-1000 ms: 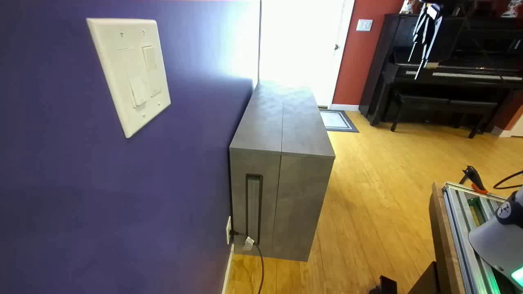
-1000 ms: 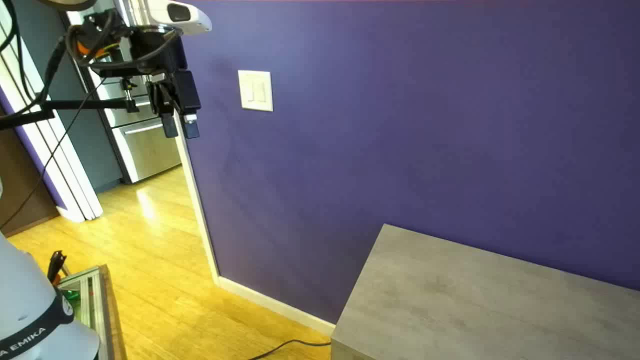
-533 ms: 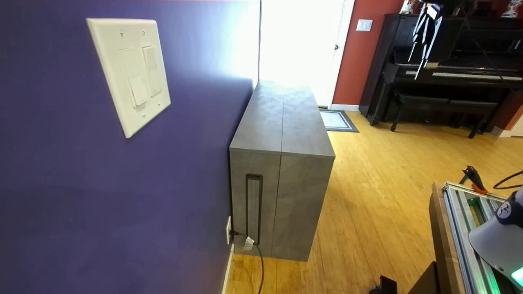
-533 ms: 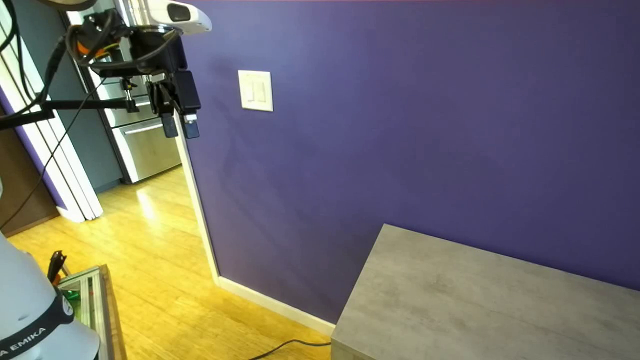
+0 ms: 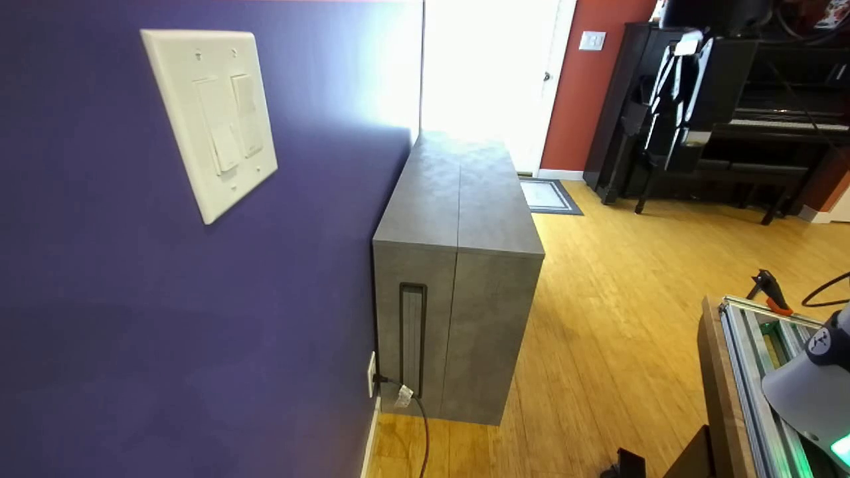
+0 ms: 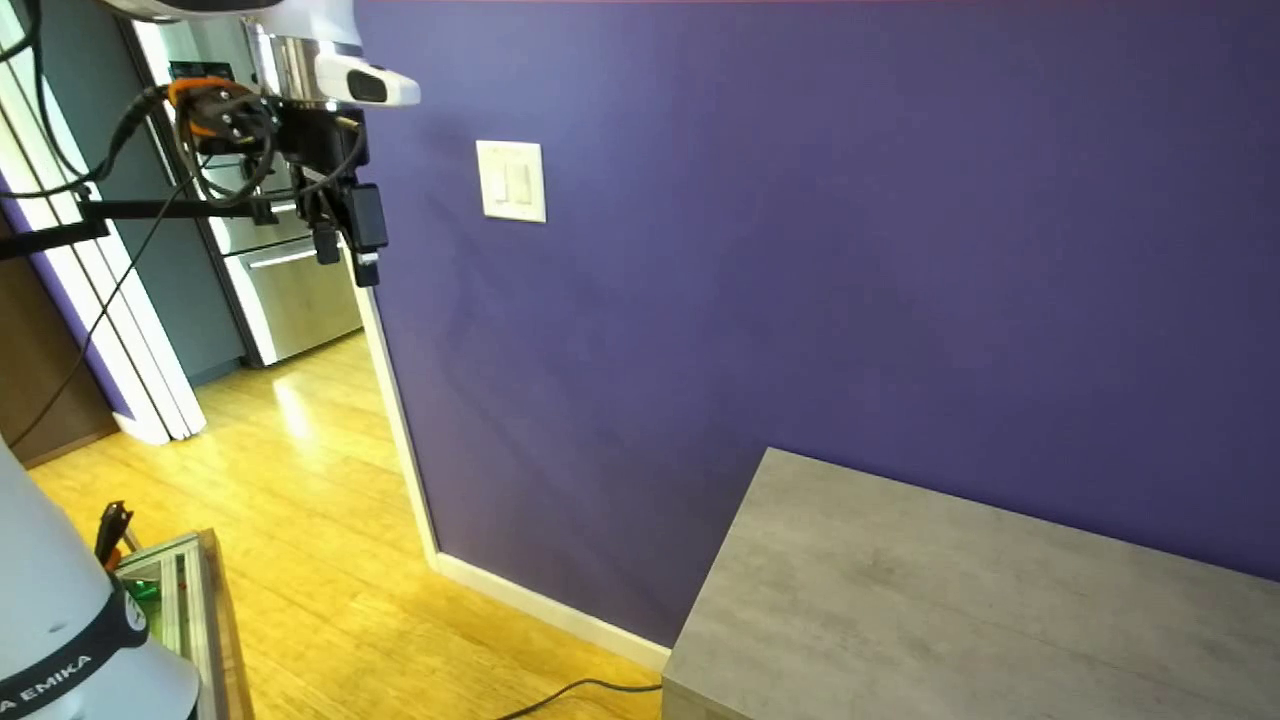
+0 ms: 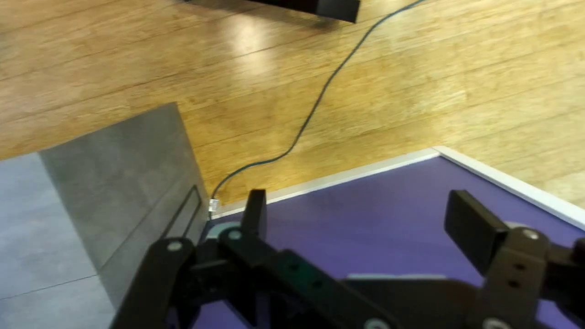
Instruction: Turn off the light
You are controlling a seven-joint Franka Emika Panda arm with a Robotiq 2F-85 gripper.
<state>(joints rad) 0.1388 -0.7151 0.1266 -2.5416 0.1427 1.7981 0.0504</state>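
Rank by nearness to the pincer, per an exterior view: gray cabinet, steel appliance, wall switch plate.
In an exterior view, from the pincer:
1. Wall switch plate: right of it in the picture, on the purple wall.
2. Gray cabinet: lower right of the picture, alongside that wall.
3. Steel appliance: in the background, beyond that wall's edge.

Grey cabinet (image 5: 458,332) beside purple wall (image 6: 800,250), black piano (image 5: 797,109), wooden floor (image 5: 617,312)

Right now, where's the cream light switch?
In both exterior views, the cream light switch is high and left of centre, on the purple wall, above and left of the gray cabinet.
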